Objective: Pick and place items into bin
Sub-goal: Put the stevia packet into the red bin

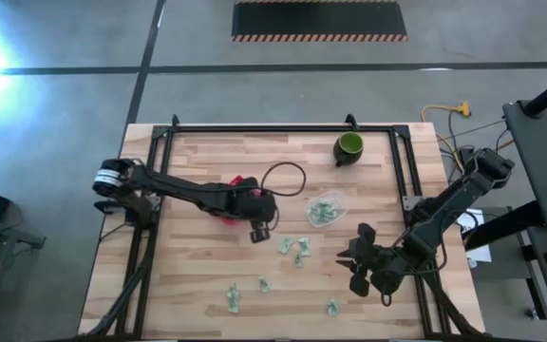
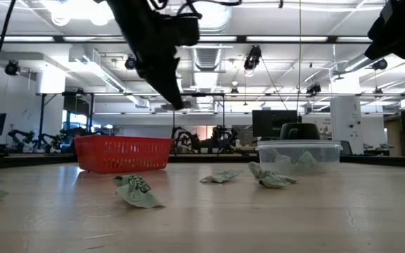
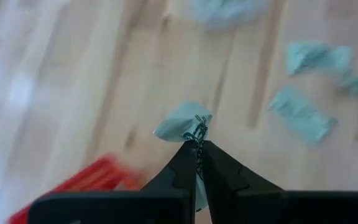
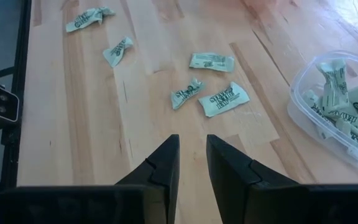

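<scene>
The left gripper [image 3: 197, 146] pinches one wrapped packet [image 3: 182, 122] by its middle, above the table [image 1: 198, 275] near the red basket [image 2: 123, 154]. So thin a hold could slip. The right gripper [image 4: 191, 163] waits, fingers narrowly apart.

From straight overhead we are looking down on the whole table [image 1: 207, 285], both arms reaching in from its side edges. At table-top height we are peering level across the boards into the room behind, the red basket [image 2: 123, 153] and the clear tub [image 2: 299, 154] standing in mid-distance; both also show from above. Riding the left wrist, we are hovering close over the wood, that basket just in sight. Riding the right wrist, we are looking along the boards towards the tub.
</scene>
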`<action>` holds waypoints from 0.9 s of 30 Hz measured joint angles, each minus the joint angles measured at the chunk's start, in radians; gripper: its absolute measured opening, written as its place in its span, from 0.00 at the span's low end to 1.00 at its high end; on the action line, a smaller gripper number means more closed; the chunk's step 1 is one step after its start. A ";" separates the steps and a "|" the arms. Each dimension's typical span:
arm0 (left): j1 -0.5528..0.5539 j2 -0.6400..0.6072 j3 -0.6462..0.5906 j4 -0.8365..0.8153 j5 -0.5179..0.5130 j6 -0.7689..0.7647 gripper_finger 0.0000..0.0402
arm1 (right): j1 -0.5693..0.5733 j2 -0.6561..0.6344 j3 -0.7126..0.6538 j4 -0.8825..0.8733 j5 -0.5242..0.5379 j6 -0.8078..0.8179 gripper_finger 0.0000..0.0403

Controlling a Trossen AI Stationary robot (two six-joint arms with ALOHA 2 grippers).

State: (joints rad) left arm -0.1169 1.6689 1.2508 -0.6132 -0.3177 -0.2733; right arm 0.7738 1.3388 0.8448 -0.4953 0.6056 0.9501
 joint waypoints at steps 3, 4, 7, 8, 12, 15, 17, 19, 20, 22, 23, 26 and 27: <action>0.001 -0.034 -0.018 -0.055 -0.034 -0.003 0.00 | 0.000 0.000 0.000 0.000 0.000 -0.002 0.18; 0.002 -0.041 -0.024 -0.088 -0.040 -0.006 0.00 | 0.000 0.000 0.000 0.002 0.000 -0.002 0.18; 0.002 -0.053 -0.033 -0.162 -0.070 -0.008 0.00 | 0.000 0.000 0.000 0.003 0.000 -0.002 0.18; 0.002 -0.056 -0.036 -0.190 -0.084 -0.009 0.00 | 0.000 0.000 0.000 0.005 0.000 -0.002 0.18; 0.006 -0.071 -0.070 -0.236 -0.103 -0.010 0.00 | 0.000 0.000 0.000 0.006 0.000 -0.003 0.18; 0.008 -0.085 -0.104 -0.239 -0.103 -0.012 0.00 | 0.000 0.000 0.000 0.006 0.000 -0.001 0.18; 0.011 -0.089 -0.116 -0.232 -0.107 -0.031 0.00 | 0.000 0.000 0.000 0.008 0.000 -0.001 0.18; 0.011 -0.094 -0.132 -0.236 -0.107 -0.057 0.00 | 0.000 0.000 0.000 0.008 0.000 0.000 0.18; 0.013 -0.095 -0.137 -0.238 -0.108 -0.064 0.00 | 0.000 0.000 0.000 0.008 0.000 0.000 0.18; 0.013 -0.097 -0.146 -0.232 -0.118 -0.089 0.00 | 0.000 0.000 0.000 0.008 0.000 0.000 0.18; 0.013 -0.097 -0.152 -0.241 -0.127 -0.104 0.00 | 0.000 0.000 0.000 0.008 0.000 0.000 0.18; 0.013 -0.097 -0.164 -0.243 -0.137 -0.115 0.00 | 0.000 0.000 0.000 0.008 0.000 -0.003 0.18; 0.013 -0.097 -0.167 -0.243 -0.138 -0.116 0.00 | 0.000 0.000 0.000 0.008 0.000 -0.004 0.18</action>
State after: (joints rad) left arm -0.1040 1.5719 1.0839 -0.8565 -0.4556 -0.3889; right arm 0.7738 1.3388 0.8448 -0.4873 0.6056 0.9459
